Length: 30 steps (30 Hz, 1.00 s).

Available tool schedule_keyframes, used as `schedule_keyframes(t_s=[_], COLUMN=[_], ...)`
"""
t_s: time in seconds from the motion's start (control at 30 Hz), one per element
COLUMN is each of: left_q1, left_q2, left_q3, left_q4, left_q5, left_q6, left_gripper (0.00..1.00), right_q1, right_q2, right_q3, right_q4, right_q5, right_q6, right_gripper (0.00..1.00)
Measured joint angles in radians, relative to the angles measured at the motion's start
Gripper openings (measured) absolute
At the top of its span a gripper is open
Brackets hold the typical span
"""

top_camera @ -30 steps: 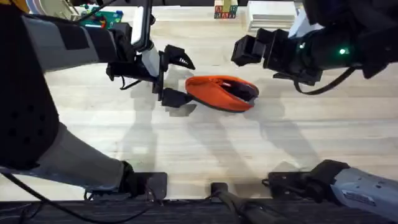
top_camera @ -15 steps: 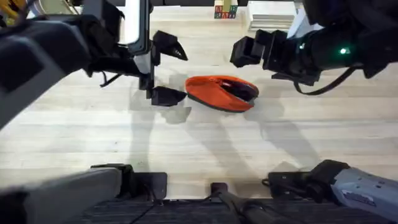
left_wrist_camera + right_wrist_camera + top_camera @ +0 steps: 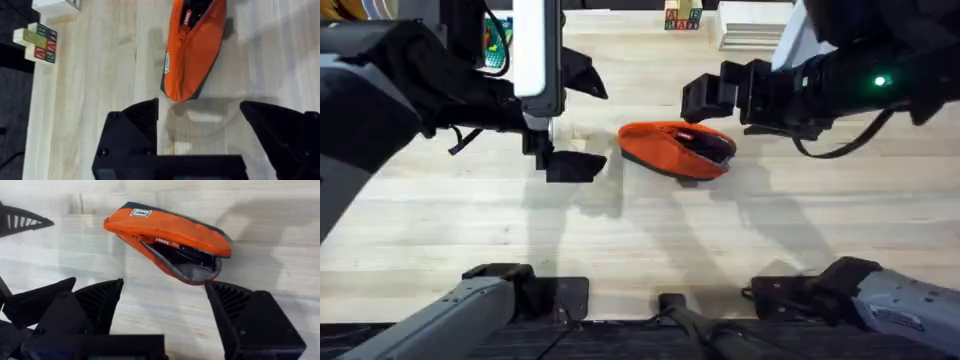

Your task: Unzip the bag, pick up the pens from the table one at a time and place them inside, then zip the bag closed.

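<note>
On the worktop (image 3: pixel 620 240) the orange pencil pouch (image 3: pixel 675 148) gapes unzipped; both claws, left (image 3: pixel 566 122) and right (image 3: pixel 165 311), hang open, so zipping one-handed could drag it.

At the far edge I see a small stack of coloured letter blocks (image 3: pixel 682 17), with a pile of white flat things (image 3: pixel 752 25) just beside it. Far left lies a green studded toy plate.
</note>
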Motion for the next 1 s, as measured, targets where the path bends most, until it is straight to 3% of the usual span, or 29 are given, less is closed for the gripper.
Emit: schedule_keyframes(t_s=[0.27, 1.0], left_q1=[0.0, 0.0], left_q2=[-0.001, -0.001], left_q3=[0.0, 0.0], left_q4=[-0.023, -0.023], left_q5=[-0.004, -0.004], left_q6=[0.0, 0.0], left_gripper=[0.993, 0.993], right_q1=[0.0, 0.0], right_q2=[0.0, 0.0], right_q3=[-0.056, -0.307], right_q4=[0.042, 0.419], right_q5=[-0.021, -0.229], right_q6=[-0.006, 0.044], right_gripper=[0.996, 0.996])
